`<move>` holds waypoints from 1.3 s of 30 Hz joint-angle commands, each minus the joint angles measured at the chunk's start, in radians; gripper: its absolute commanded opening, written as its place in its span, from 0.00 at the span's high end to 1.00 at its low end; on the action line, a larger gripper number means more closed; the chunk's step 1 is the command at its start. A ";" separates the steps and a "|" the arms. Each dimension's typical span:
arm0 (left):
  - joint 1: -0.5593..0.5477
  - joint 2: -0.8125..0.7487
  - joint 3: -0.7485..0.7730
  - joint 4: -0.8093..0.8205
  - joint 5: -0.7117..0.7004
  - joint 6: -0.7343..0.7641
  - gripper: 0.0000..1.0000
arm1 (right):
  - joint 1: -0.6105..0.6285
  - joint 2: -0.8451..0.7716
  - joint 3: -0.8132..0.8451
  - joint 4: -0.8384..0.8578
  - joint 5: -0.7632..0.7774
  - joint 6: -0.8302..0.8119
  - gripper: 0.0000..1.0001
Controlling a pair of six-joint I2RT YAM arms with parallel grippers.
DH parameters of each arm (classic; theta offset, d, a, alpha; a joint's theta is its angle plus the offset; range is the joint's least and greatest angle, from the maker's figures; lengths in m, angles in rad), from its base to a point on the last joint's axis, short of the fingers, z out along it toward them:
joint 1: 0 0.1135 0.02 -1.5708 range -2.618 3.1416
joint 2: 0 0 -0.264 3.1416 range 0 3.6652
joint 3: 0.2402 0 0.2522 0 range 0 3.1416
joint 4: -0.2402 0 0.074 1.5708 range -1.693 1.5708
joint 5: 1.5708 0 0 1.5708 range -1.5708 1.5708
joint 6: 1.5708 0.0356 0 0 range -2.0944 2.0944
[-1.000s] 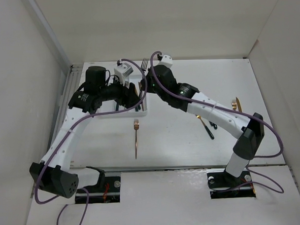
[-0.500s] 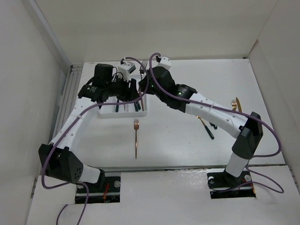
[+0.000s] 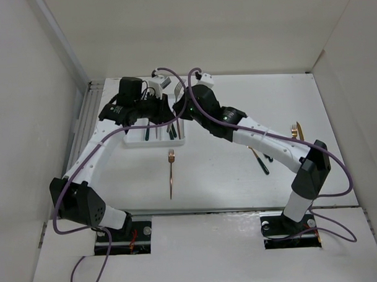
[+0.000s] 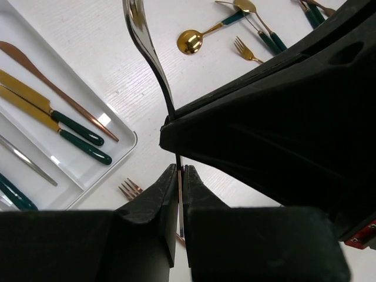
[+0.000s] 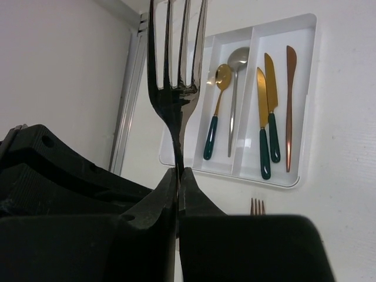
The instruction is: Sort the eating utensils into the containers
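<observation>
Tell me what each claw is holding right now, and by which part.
Both hold one silver fork. The right claw pinches its neck just under the prongs, and the left claw is shut on the thin handle lower down.

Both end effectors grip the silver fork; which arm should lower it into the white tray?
Left, likely. The left end effector is shut on the silver metal fork, below the right end effector, and the white three-compartment tray lies on that arm's side.

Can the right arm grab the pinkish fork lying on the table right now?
Probably not yet. The right claw is shut on a silver fork, so it is full. The pinkish fork itself lies in the open, nothing on it.
</observation>
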 commanded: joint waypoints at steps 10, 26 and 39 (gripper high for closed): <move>0.116 0.054 0.017 0.054 -0.406 -0.051 1.00 | -0.144 -0.024 0.005 0.068 -0.161 -0.025 0.24; 0.336 0.432 0.053 0.189 -0.430 0.032 1.00 | -0.244 0.083 0.078 0.022 -0.200 -0.201 0.24; 0.336 0.541 0.157 0.086 -0.439 0.020 0.62 | -0.275 0.037 0.018 0.002 -0.190 -0.201 0.24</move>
